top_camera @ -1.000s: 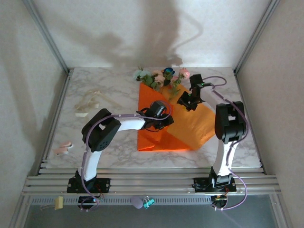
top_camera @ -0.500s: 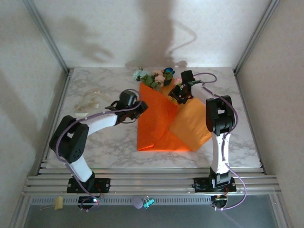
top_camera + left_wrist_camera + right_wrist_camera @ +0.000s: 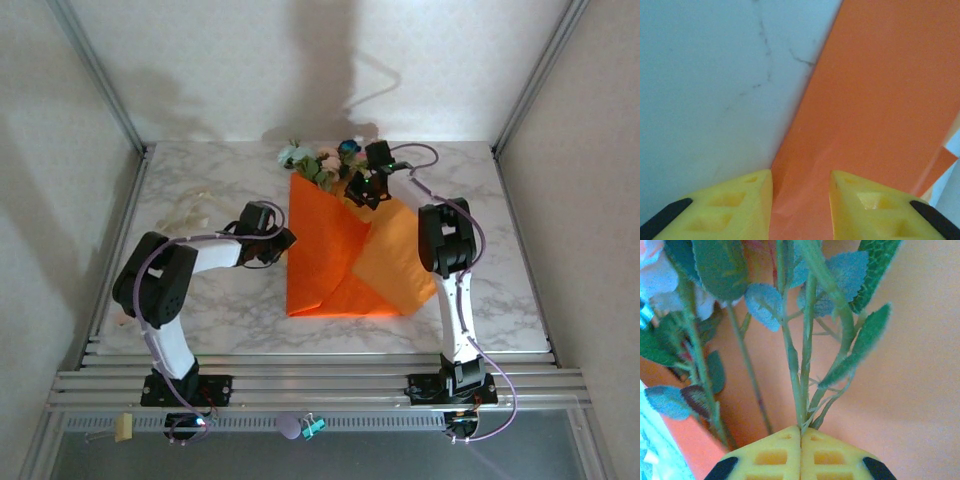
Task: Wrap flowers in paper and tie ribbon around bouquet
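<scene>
- The thin, bright orange paper sheet [image 3: 325,265] lies mid-counter [image 3: 220,300] with its left part folded over. The small bunch of pink, whitish and blue artificial flowers [image 3: 322,165] sits at its far end, blooms past the far edge and stems running back down the sheet.
- The right pincer [image 3: 362,190] [image 3: 801,432] is closed tight. The flowers [image 3: 805,365] meet its fingertip seam by their green stems, so it appears to pin them.
- The left pincer [image 3: 283,240] [image 3: 800,197] stands narrowly parted, straddling the sheet's left edge, which runs near to far. The paper [image 3: 880,100] spreads to its right.
- The right arm is nearer the free right edge, so the next fold is probably its job.
- The limp cream ribbon [image 3: 190,212] lies well apart, far left.
</scene>
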